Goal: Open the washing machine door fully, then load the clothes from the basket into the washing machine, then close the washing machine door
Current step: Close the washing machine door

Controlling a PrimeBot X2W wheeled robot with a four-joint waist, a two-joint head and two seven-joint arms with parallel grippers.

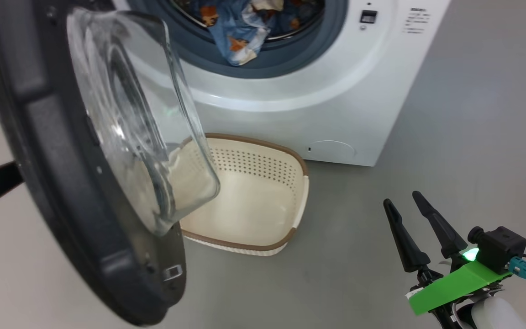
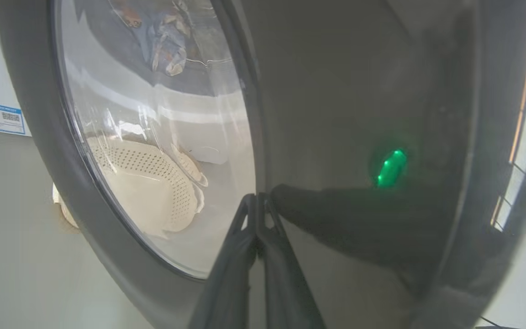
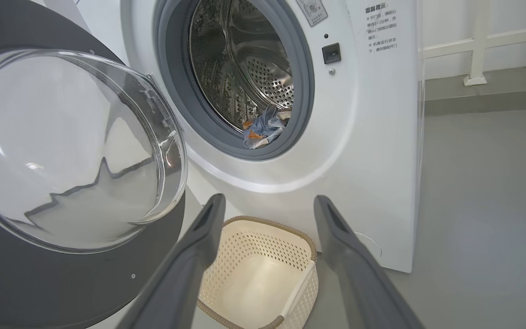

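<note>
The washing machine door [image 1: 53, 183] stands swung out at the left, its domed glass window [image 1: 139, 114] facing the white washing machine [image 1: 336, 91]. The blue printed clothes [image 1: 240, 32] lie in the drum, one fold draped over the grey gasket; the right wrist view shows them low in the opening [image 3: 263, 130]. The basket [image 1: 263, 145] sits empty on the floor before the machine. My left gripper [image 2: 258, 198] is shut, tips against the door's glossy outer face [image 2: 336, 91]. My right gripper [image 1: 404, 203] hangs open and empty at lower right, its fingers framing the basket [image 3: 263, 274].
Grey floor spreads free to the right of the machine [image 1: 473, 137]. A round flap [image 1: 331, 151] sits low on the machine's front. A blue label [image 2: 0, 118] shows left of the door. A white rail [image 3: 473, 45] runs along the back wall.
</note>
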